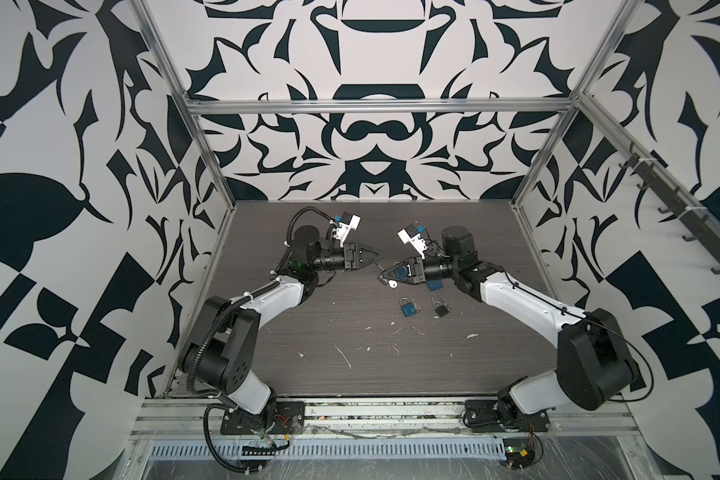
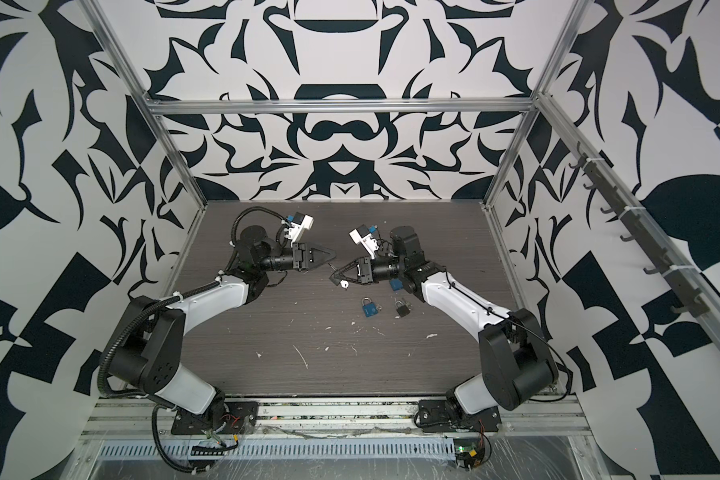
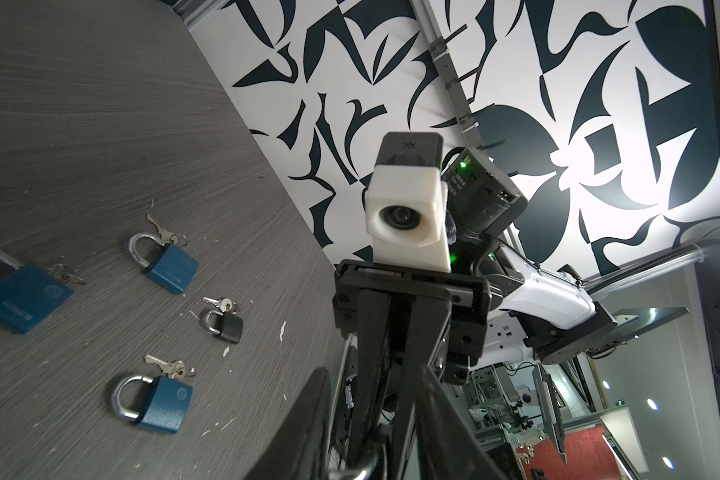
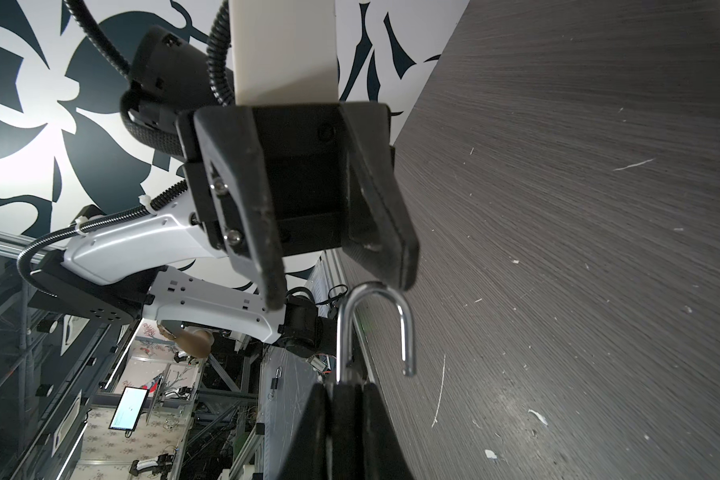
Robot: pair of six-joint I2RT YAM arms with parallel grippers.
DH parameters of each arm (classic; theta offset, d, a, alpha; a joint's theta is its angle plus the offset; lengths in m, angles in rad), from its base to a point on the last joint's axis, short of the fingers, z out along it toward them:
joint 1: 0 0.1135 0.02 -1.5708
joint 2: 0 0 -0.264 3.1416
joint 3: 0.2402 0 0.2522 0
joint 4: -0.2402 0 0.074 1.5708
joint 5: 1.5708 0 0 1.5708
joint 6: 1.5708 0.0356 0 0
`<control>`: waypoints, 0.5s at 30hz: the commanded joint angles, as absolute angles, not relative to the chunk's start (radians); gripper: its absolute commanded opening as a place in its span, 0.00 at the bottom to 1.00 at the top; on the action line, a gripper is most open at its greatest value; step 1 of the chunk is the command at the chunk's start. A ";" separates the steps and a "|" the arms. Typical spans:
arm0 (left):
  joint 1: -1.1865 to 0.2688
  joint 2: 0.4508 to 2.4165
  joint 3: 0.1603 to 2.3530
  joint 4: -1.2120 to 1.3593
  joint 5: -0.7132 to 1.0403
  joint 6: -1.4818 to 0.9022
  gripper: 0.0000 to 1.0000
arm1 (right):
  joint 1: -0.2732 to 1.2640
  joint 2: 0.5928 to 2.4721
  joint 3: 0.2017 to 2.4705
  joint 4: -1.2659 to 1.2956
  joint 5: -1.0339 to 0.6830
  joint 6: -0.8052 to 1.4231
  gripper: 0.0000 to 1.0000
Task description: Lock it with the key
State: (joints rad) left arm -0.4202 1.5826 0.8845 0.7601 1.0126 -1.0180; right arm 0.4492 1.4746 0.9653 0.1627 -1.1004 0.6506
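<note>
Your right gripper (image 4: 346, 409) is squeezed tight on the dark body of a padlock (image 4: 373, 328). The padlock's silver loop is popped open, and one end hangs free in the air. It is held up off the table (image 1: 350, 365), near the middle.

Your left gripper (image 4: 339, 286) has its jaws apart with nothing in them. Its fingertips (image 4: 273, 291) sit right by the top of the loop. You cannot tell if they touch it.

In both top views the two grippers meet tip to tip, so there is very little room between them. A little white bit (image 1: 393, 284) shows just by the right gripper's tip. It is too small to tell if it is the key.

Just in front of the right gripper, a blue padlock (image 1: 407, 308) and a small black padlock (image 1: 441, 307) lie flat on the table, close together. Another blue one (image 1: 433, 285) peeks out from under the right arm.

The front and left of the table are open, with only white scratches. The back wall (image 1: 358, 166) and the metal posts (image 1: 213, 166) are well apart from both grippers.
</note>
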 commanded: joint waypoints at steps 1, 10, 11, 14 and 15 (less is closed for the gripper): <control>-0.422 1.545 0.892 0.670 1.046 -0.952 0.36 | 0.453 1.461 1.000 0.210 -1.126 0.641 0.00; -0.422 1.491 0.886 0.561 1.050 -0.882 0.34 | 0.451 1.469 1.010 0.207 -1.118 0.652 0.00; -0.421 1.489 0.884 0.559 1.050 -0.881 0.33 | 0.451 1.468 1.010 0.207 -1.119 0.652 0.00; -0.422 1.484 0.879 0.553 1.050 -0.875 0.30 | 0.451 1.465 1.010 0.205 -1.116 0.653 0.00; -0.422 1.483 0.877 0.548 1.049 -0.870 0.29 | 0.451 1.463 1.011 0.203 -1.116 0.653 0.00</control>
